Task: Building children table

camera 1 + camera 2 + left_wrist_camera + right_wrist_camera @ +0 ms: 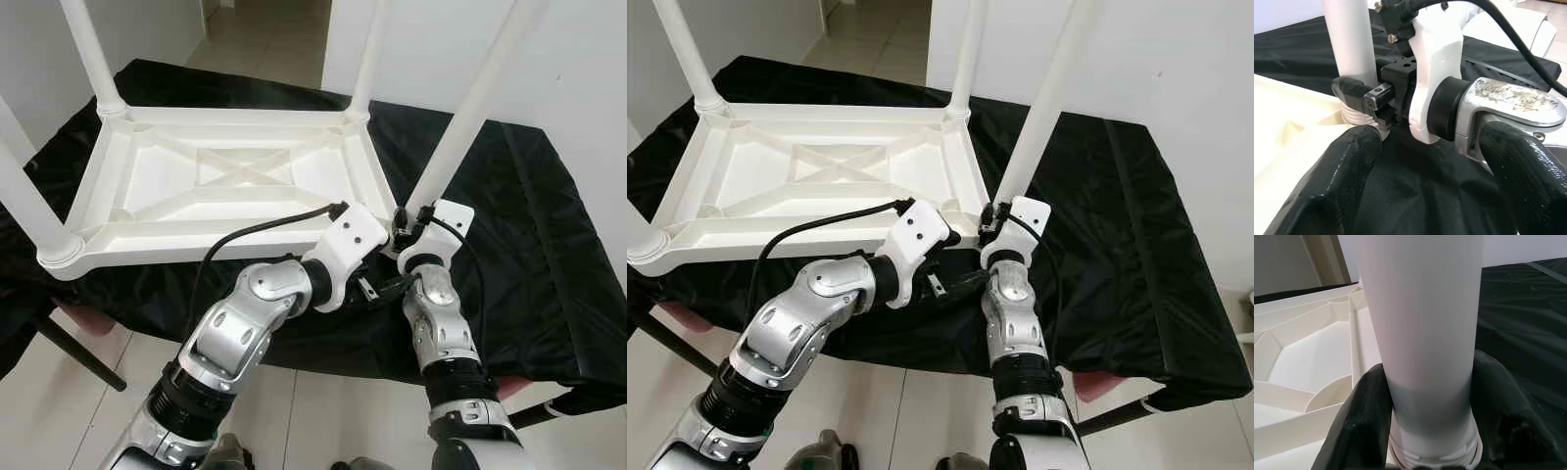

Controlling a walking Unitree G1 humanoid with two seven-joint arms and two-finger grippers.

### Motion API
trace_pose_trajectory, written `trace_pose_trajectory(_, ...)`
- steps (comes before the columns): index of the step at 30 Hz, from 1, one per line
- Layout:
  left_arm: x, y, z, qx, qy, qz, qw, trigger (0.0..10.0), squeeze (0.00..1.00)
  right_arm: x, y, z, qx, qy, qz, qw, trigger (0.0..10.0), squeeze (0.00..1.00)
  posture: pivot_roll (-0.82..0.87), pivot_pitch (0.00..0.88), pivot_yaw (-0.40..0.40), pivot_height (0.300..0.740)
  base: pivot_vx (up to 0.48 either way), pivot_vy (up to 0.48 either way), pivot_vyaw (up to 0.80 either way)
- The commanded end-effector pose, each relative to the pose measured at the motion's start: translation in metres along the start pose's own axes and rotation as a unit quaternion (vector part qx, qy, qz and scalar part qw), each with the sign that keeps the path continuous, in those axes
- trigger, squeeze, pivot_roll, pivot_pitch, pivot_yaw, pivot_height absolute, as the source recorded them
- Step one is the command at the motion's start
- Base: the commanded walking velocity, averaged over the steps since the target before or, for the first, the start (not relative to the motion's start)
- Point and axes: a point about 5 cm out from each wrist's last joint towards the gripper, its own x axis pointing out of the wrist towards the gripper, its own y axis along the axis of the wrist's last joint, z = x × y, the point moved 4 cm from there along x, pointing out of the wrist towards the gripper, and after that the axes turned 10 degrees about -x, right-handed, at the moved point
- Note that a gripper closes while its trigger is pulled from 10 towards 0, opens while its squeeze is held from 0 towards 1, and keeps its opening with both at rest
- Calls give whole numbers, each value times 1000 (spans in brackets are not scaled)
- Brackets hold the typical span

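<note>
A: Left eye view: what is the largest item, and where does it lie?

B: A black cloth (549, 245) covers the counter. On it rests the white plastic table top (225, 186), upside down, its ribbed underside showing.

A: How many legs stand on it?

B: Four white legs rise from the corners. The near right leg (460, 137) leans slightly and meets its socket at the corner closest to the robot's right arm. The far left leg (93, 54), the far right leg (372, 59) and the near left leg (24, 201) stand in their own corners.

A: Where is the right hand (1430, 431)?

B: At the base of the near right leg. In the right wrist view its two black fingers (1364, 421) press the leg from both sides, just above the ribbed collar, so it grips that leg.

A: And the left hand (1430, 186)?

B: It hovers just beside the right wrist, near the same corner. Its fingers (1337, 186) are spread apart over the cloth, holding nothing.
</note>
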Motion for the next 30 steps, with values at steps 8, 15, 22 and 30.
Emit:
trace_pose_trajectory(8, -1, -1, -2, -1, 12, -1, 1000, 10000, 0, -8, -12, 10, 0, 7, -23, 1000, 10000, 1000, 38, 38, -49, 740, 0, 0, 0)
trace_pose_trajectory(15, -2, -1, -3, -1, 15, -1, 1000, 10000, 0, -3, -13, 15, -27, 33, -21, 999, 10000, 1000, 42, 38, -49, 740, 0, 0, 0)
trace_pose_trajectory(22, -3, -1, -4, 0, 17, -2, 1000, 10000, 0, 7, -15, 26, -31, 131, -16, 991, 10000, 0, 47, 35, -53, 740, 0, 0, 0)
trace_pose_trajectory(30, -4, 0, -6, -1, 15, -1, 1000, 10000, 0, 12, -8, 29, -73, 236, 18, 969, 10000, 0, 45, 27, -48, 740, 0, 0, 0)
